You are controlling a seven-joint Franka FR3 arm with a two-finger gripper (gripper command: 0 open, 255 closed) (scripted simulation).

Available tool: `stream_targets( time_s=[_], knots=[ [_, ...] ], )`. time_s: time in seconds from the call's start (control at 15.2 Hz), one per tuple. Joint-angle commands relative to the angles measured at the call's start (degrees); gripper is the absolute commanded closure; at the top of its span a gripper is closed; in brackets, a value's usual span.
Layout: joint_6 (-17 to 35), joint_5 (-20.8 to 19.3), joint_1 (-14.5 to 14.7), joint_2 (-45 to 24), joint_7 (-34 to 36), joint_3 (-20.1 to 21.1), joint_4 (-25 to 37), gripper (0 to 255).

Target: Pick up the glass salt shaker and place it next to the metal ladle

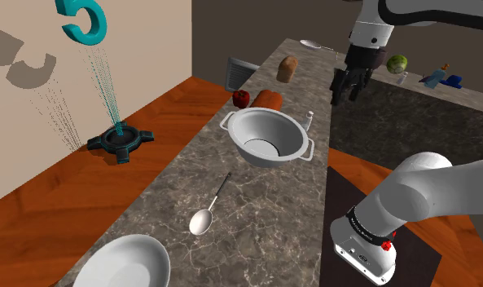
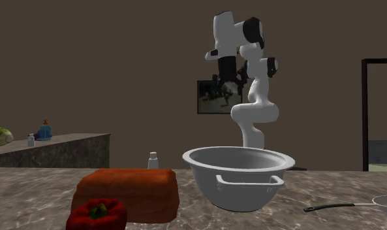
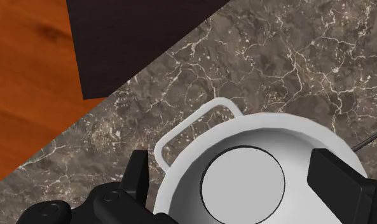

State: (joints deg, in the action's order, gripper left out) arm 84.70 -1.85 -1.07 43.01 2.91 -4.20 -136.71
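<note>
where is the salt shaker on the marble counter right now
In the shoulder view the salt shaker stands at the right edge of the counter, just right of the white bowl.

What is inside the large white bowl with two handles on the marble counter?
Nothing shows inside the bowl: from the wrist view its round floor and inner wall are bare. The open claw covers small parts of the wall, so those cannot be checked.

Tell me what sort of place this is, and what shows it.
Most likely a home kitchen: a long marble-patterned counter carries a white two-handled bowl, a ladle and a small salt shaker, with a red pepper near the bowl.
</note>
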Motion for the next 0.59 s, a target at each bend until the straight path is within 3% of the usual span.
stream_targets(
  time_s=[0.0,0.53],
  knots=[
    [0.00,0.00,0.00,0.00,0.00,0.00,0.00,0],
    [10.79,-4.37,-1.58,-12.10,-9.40,-7.74,0.62,0]
  ],
)
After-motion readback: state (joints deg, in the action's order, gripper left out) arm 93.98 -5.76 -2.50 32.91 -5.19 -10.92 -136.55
